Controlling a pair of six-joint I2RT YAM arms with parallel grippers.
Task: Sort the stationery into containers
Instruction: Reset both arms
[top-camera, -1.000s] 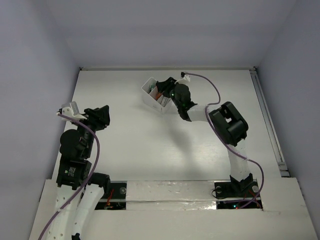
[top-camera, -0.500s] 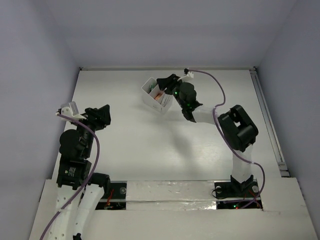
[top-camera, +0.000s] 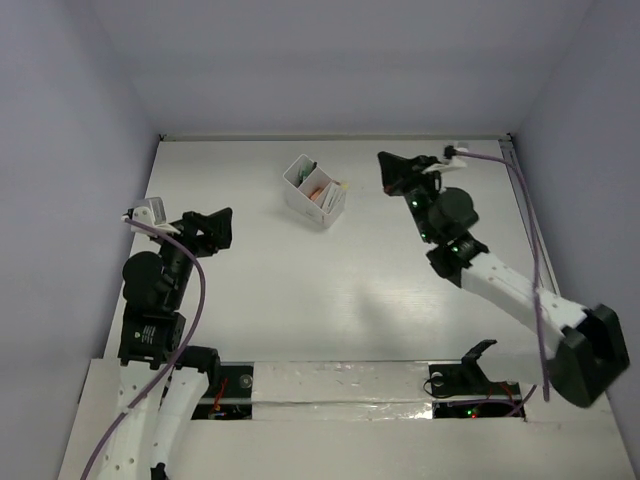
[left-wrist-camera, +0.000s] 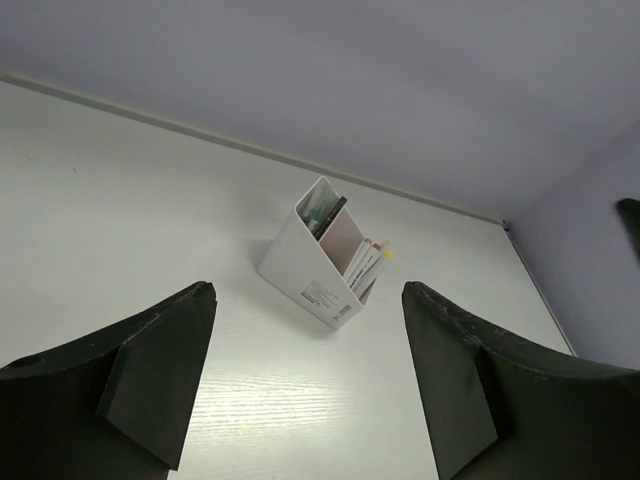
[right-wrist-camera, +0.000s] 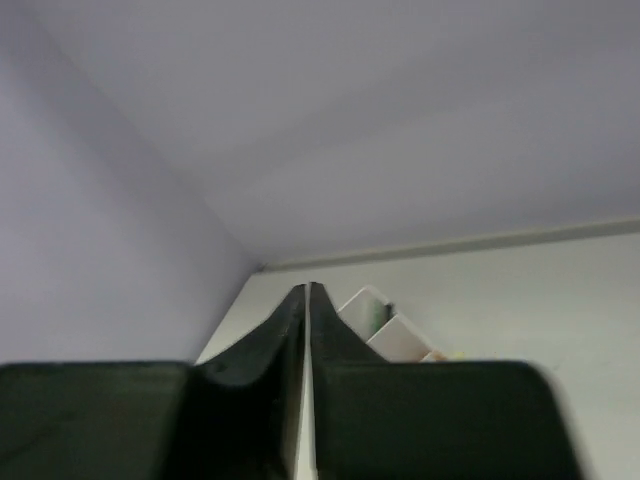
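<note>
The white divided container (top-camera: 314, 190) stands tilted near the table's back middle, with stationery (top-camera: 322, 190) of white, orange, green and yellow tips poking out of its compartments. In the left wrist view the same container (left-wrist-camera: 322, 262) sits ahead of my open left gripper (left-wrist-camera: 308, 300), well apart from it, with pens (left-wrist-camera: 366, 262) showing inside. My left gripper (top-camera: 217, 222) hovers at the left side of the table. My right gripper (top-camera: 388, 166) is shut and empty, raised to the right of the container; in its own view the container (right-wrist-camera: 385, 333) peeks out behind the closed right gripper (right-wrist-camera: 305, 292).
A metal rail (top-camera: 535, 250) runs along the table's right edge. Grey walls (top-camera: 330, 60) enclose the back and sides. Both arm bases (top-camera: 330, 385) sit on the taped near edge.
My right gripper has pulled away from the container to the right and shut. The left gripper has opened wider and shifted slightly toward the right.
</note>
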